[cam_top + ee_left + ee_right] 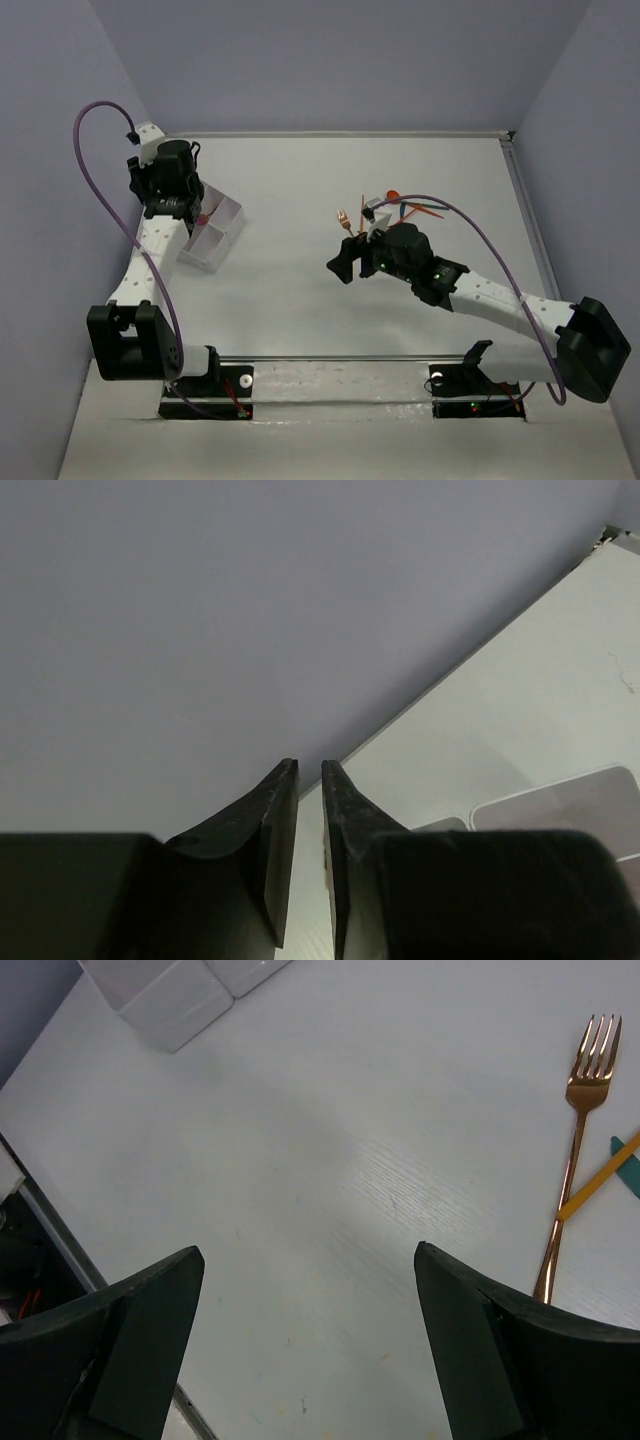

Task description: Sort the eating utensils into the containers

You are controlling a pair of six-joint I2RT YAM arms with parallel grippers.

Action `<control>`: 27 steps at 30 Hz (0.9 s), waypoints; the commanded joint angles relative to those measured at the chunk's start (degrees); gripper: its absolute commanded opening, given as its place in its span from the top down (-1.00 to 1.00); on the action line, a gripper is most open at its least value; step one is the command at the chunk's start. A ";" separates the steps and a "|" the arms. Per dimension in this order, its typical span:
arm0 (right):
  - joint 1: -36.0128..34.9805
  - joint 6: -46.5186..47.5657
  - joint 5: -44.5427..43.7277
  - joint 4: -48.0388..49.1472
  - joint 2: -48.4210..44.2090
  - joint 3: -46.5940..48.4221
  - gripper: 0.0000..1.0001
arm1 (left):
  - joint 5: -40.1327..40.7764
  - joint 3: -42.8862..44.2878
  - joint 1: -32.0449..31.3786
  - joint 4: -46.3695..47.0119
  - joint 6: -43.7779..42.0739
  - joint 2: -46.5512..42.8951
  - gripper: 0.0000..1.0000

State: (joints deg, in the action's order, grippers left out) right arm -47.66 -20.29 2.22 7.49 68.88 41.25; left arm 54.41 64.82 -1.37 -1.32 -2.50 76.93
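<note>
- Right wrist view: right gripper (308, 1250), wide and empty, hangs beside the copper fork (575, 1140).
- Best centred on its handle, clear of the crossing orange stick (595, 1185).
- Left gripper (310, 770), barely parted, grips nothing; divided tray (165, 1000) sits well apart from the fork.

1. This looked like a robotics lab test cell: plain lavender walls (250, 600) rose just ahead of the left gripper (310, 765).
2. Beneath the right gripper (310, 1255) lay a white, faintly marked table (300, 1140).
3. Behind both grippers, two robot arms (150, 260) were bolted to a metal rail (340, 358), with purple cables (77, 132) looping off them.
</note>
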 commanded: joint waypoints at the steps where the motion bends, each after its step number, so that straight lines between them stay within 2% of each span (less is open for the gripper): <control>1: 0.11 1.05 -2.30 0.16 1.60 2.16 -0.82 | 1.14 -1.88 0.31 4.57 4.08 -0.37 0.35; 3: 0.63 1.05 -4.58 -0.72 2.74 2.60 -0.77 | 0.26 -2.94 0.31 4.66 5.31 -0.46 0.27; 4: 0.64 1.05 -4.94 -0.98 3.18 2.78 -0.75 | -0.01 -3.12 0.31 4.66 5.58 -0.37 0.11; 8: 2.48 0.69 -6.70 -3.35 5.99 3.83 -0.63 | -2.29 -2.25 0.31 3.52 7.16 -1.25 -0.19; 10: 3.36 0.61 -7.93 -4.05 7.66 4.10 -0.49 | -4.92 -1.28 0.31 2.03 8.91 -3.09 -0.38; 13: 5.47 0.43 -8.72 -4.85 9.34 4.62 -0.32 | -11.33 0.13 0.31 0.98 11.02 -7.47 -0.56; 15: 6.25 0.34 -8.72 -5.02 11.09 4.71 -0.24 | -15.37 0.49 0.31 -0.78 13.13 -9.94 -0.61; 18: 7.58 0.34 -9.51 -5.64 13.64 5.24 -0.22 | -23.45 -0.13 -0.30 -2.01 16.03 -14.86 -0.67; 21: 8.99 0.43 -10.57 -6.60 16.10 5.76 -0.22 | -33.21 -2.14 -0.83 -2.81 18.75 -19.96 -0.69; 22: 9.68 0.52 -10.66 -6.52 16.54 5.85 -0.22 | -38.97 -2.93 -0.83 -2.81 19.55 -22.67 -0.69; 27: 10.31 2.01 -11.80 -7.22 19.62 7.34 -0.23 | -54.48 -11.54 -1.45 -1.93 23.07 -30.77 -0.69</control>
State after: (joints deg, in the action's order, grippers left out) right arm -37.80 -19.97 -7.18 0.34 87.13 44.97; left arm 16.27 59.35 -2.37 -4.23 15.88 50.30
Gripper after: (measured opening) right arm 0.613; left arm 0.844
